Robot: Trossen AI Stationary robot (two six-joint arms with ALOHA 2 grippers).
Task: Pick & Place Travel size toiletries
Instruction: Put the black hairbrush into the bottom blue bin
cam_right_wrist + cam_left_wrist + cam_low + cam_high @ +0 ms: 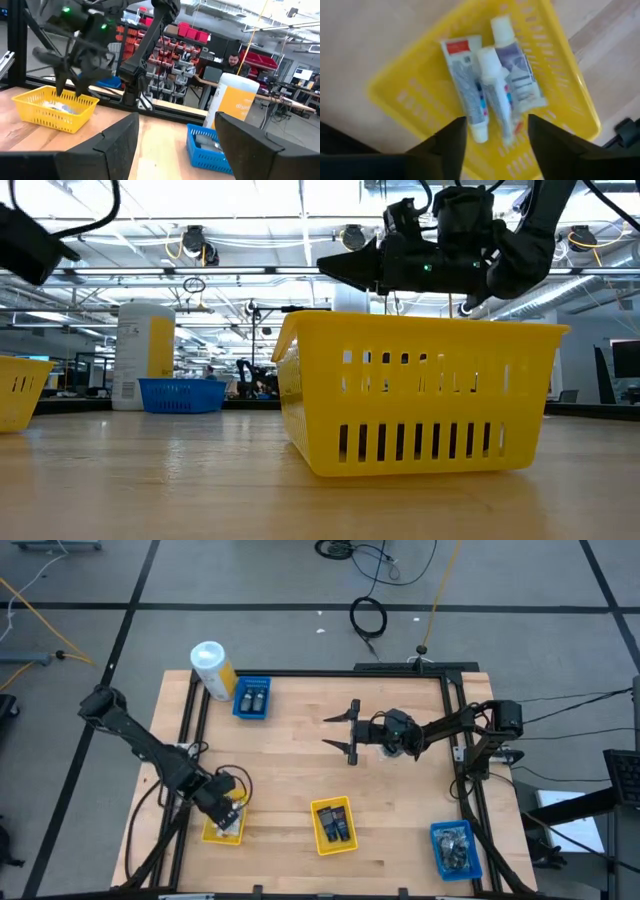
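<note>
A: Pale wooden desk (300, 755) boards are seen from above, framed in black rail, with four trays spread over them. Why is the left hand (226, 808) parked at seven o'clock?

B: It is hung directly over the yellow tray (223, 830) near that corner, seemingly because the tubes are being sorted there. Three white tubes (490, 90) are seen lying side by side in that tray, one cap toward the hand and two away.

A: Is anything held by it?

B: Nothing is held between its fingers (452, 145); they are parted, with tubes in the tray showing in the gap. A release is judged likelier than a grasp. The tubes lie just beneath and slightly ahead of the fingertips, not touching them.

A: And the right hand (352, 732)?

B: It is held above the desk's middle, toward one o'clock, spread wide and empty, pointing toward nine o'clock. Dark bottles are kept in the blue tray (251, 698) at eleven o'clock and in the middle yellow tray (333, 825) at six; wrapped packets are heaped in the blue tray at five o'clock (455, 845).
</note>
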